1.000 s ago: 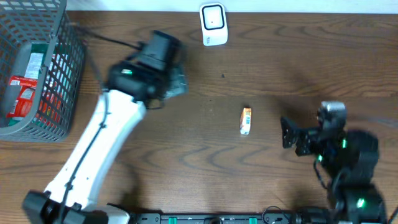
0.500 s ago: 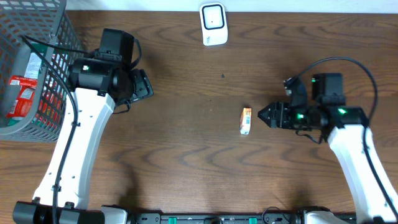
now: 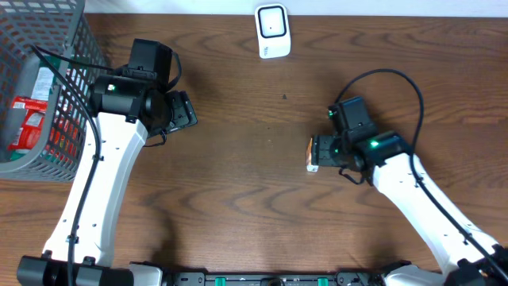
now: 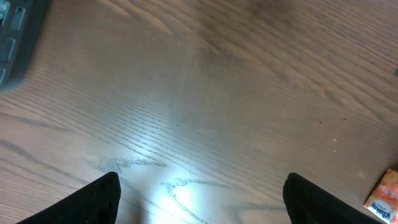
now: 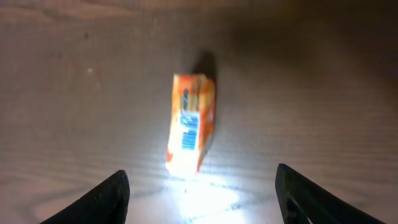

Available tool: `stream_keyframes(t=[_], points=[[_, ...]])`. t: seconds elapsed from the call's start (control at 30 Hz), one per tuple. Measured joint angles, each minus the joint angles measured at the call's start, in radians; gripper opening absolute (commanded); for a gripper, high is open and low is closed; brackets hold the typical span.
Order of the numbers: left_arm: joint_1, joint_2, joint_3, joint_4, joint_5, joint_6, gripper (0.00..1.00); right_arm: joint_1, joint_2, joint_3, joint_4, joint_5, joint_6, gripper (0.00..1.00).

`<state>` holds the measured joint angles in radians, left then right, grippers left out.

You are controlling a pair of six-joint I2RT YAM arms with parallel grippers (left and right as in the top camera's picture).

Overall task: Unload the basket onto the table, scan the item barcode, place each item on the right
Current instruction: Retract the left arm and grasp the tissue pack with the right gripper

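Note:
The item is a small orange packet (image 3: 313, 161) with a blue and white label, lying flat on the wood table right of centre. My right gripper (image 3: 321, 149) hovers right over it. In the right wrist view the packet (image 5: 191, 129) lies just ahead of the open right gripper (image 5: 202, 208), with nothing between the fingers (image 5: 106, 200). A white barcode scanner (image 3: 271, 30) stands at the table's far edge. My left gripper (image 3: 182, 111) stands open over bare wood at the left. In its wrist view the left gripper (image 4: 205, 208) holds nothing, and the packet (image 4: 385, 196) shows at the lower right corner.
A grey wire basket (image 3: 75, 95) holding red and green packaged goods stands at the far left, close to the left arm. A dark object (image 4: 12, 37) cuts into the top left of the left wrist view.
My right arm has swung in from the right and reached left until its gripper stands over the packet. The left arm pulled back toward the basket, then held still.

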<state>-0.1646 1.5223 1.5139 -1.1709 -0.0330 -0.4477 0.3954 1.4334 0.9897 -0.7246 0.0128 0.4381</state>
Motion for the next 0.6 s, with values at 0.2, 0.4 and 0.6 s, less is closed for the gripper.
stream_keyframes(t=[0.2,0.4,0.6], points=[[0.000,0.000,0.000,0.000,0.000,0.000,0.84,0.029,0.088,0.000,0.072,0.035,0.028,0.66],[0.000,0.000,0.000,0.000,0.000,0.000,0.84,0.035,0.150,0.000,0.122,0.044,0.048,0.65],[0.000,0.000,0.000,0.000,0.000,0.000,0.84,0.036,0.221,0.000,0.127,0.047,0.064,0.56]])
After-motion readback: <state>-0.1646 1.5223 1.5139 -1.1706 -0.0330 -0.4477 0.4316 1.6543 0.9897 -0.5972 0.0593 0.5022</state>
